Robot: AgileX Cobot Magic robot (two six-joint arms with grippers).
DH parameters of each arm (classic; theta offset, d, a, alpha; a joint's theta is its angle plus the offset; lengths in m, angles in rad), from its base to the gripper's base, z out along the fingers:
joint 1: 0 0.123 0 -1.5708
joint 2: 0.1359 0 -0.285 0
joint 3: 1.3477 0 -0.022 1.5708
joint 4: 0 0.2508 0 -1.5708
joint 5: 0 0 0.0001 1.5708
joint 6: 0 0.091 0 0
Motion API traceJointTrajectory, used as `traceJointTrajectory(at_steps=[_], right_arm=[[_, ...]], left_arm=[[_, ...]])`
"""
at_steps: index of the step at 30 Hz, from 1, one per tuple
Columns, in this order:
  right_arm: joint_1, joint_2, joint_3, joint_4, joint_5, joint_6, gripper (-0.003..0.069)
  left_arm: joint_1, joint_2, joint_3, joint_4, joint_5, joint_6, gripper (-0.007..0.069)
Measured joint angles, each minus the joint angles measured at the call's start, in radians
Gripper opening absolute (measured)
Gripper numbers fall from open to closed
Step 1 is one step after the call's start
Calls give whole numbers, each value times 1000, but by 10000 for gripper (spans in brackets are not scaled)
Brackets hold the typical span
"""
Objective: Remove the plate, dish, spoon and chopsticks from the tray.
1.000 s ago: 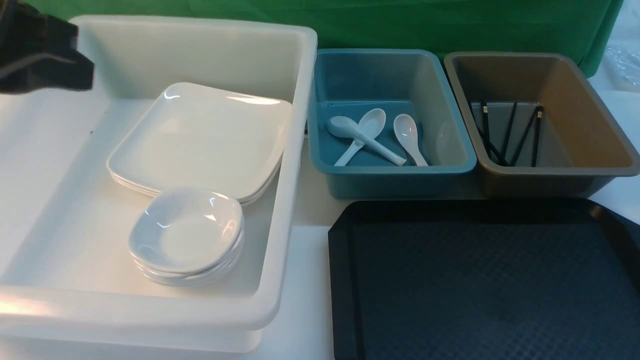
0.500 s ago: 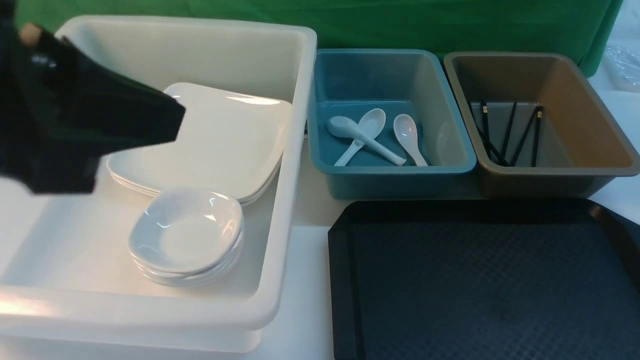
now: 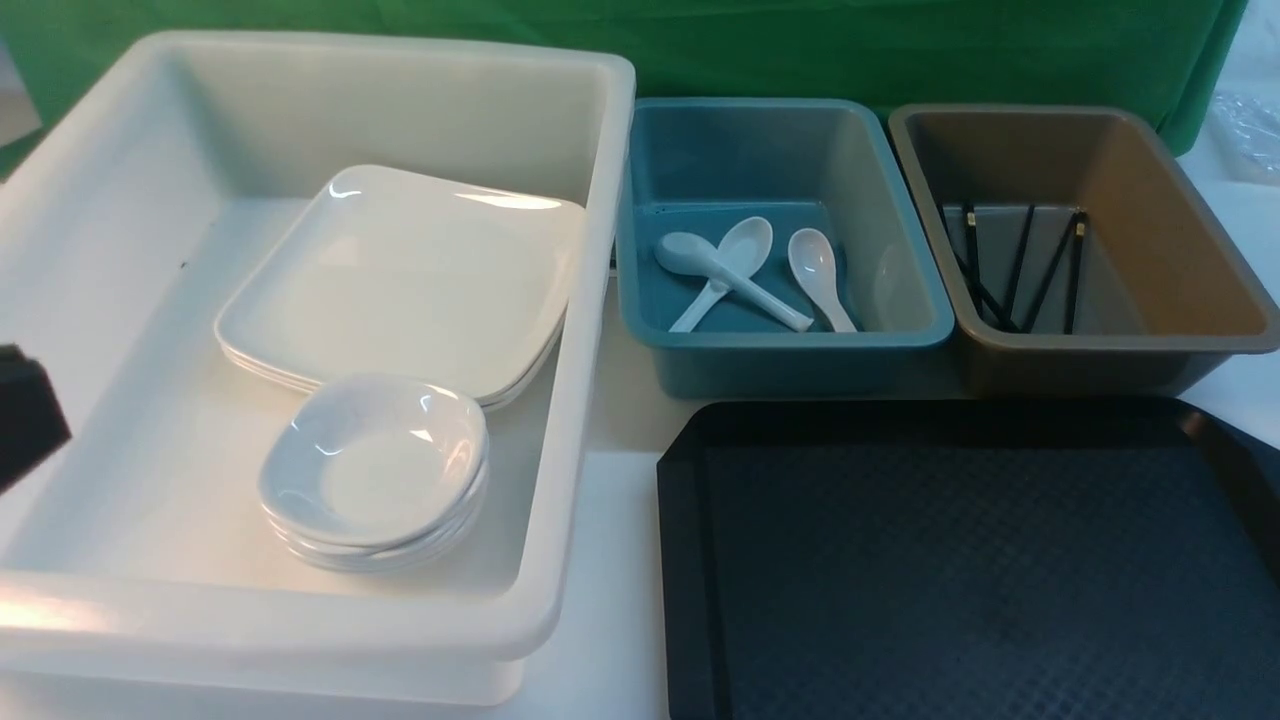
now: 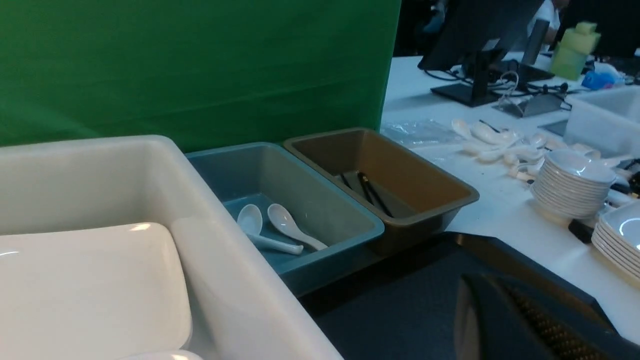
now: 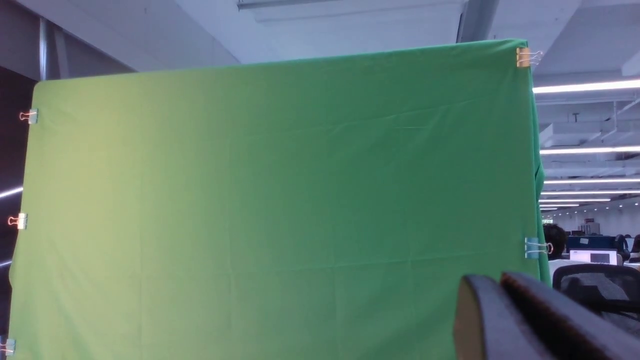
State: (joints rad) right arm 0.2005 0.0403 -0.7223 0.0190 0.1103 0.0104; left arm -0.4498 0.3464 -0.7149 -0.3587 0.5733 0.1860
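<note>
Tray (image 3: 960,560) looked bare, clearing apparently finished, no next pick needed; right pincer (image 5: 505,320) seemingly near-closed, empty; left pincer's state unclear.

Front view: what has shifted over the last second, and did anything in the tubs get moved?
Only the left arm is seen moving: from the white tub's far left corner it swung in over the plates, then pulled back low to the left edge. Nothing was taken or released. Plates, small dishes, spoons, chopsticks and the bare tray stayed put.
</note>
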Motion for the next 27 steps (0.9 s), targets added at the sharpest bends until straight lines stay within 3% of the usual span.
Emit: traceJointTrajectory(at_steps=[16, 21, 27], right_arm=[[-1, 0, 0, 0, 0, 0, 120], [-1, 0, 0, 0, -1, 0, 131], [-1, 0, 0, 0, 0, 0, 148]], left_arm=[[0, -7, 64, 45, -45, 14, 2], [4, -23, 104, 167, -188, -33, 2], [185, -164, 343, 225, -398, -69, 2]])
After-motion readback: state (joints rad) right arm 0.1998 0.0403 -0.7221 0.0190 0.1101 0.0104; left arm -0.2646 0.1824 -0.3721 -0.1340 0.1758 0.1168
